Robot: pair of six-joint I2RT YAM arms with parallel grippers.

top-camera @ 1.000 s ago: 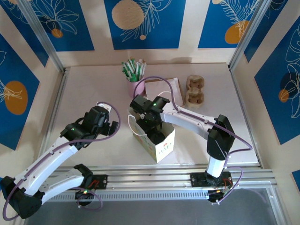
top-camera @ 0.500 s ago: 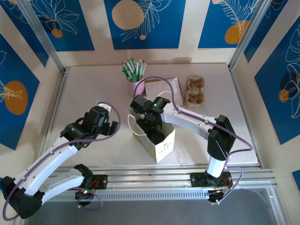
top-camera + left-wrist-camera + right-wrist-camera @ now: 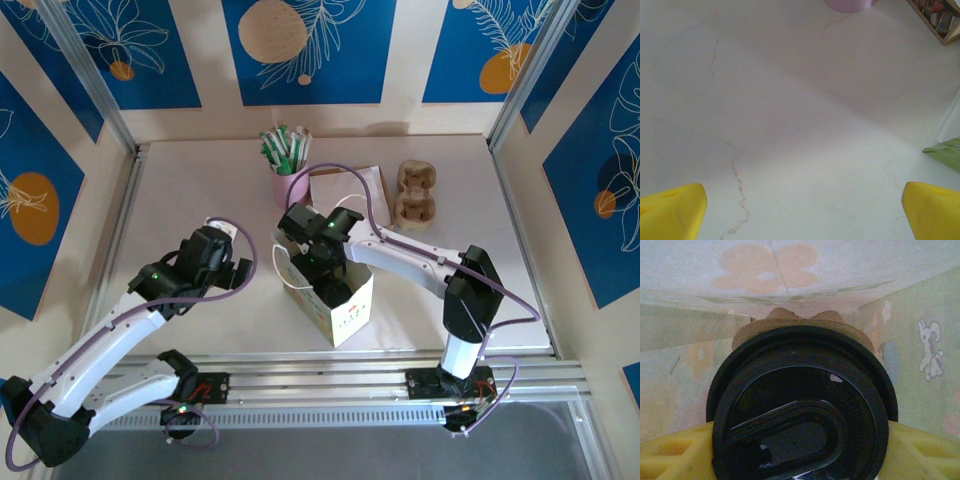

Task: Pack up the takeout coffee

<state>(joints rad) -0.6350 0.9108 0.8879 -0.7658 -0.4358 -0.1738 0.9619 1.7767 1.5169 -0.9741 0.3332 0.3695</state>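
Item: takeout coffee (image 3: 800,405), black lid up, inside the printed paper bag (image 3: 347,312) near the counter (image 3: 790,100) front. The right tool (image 3: 800,450) is lowered into the bag, its yellow fingers (image 3: 670,457) pinching the lid's sides. The left tool (image 3: 802,212) is spread wide above the counter, left of the bag.

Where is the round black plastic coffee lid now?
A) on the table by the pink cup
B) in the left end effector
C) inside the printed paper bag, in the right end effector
C: the round black plastic lid sits between the yellow fingers of the right end effector, with the printed paper bag walls around it.
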